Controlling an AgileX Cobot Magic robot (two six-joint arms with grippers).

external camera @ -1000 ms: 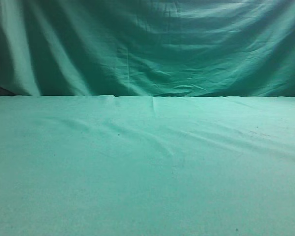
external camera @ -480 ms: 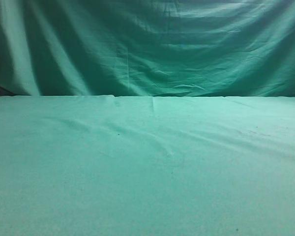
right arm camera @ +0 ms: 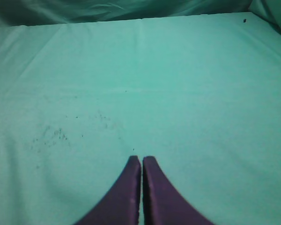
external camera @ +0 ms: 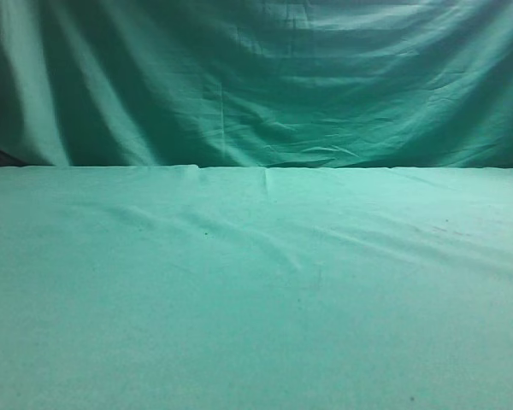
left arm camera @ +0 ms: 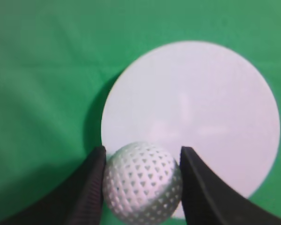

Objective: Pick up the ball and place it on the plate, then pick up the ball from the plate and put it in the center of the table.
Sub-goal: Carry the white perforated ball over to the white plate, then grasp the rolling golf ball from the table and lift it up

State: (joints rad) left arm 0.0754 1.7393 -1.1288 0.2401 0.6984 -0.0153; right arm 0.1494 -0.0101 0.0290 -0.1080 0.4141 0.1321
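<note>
A dark green curtain [external camera: 256,81] hangs in loose folds across the whole back of the scene, brighter toward its upper right where the light catches it. It meets the far edge of the worktop [external camera: 256,325], a broad lighter green cloth with soft wrinkles and a few dark specks.

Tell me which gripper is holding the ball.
The left gripper: its fingers press the ball from both sides over the plate. The right gripper is shut on nothing.
</note>
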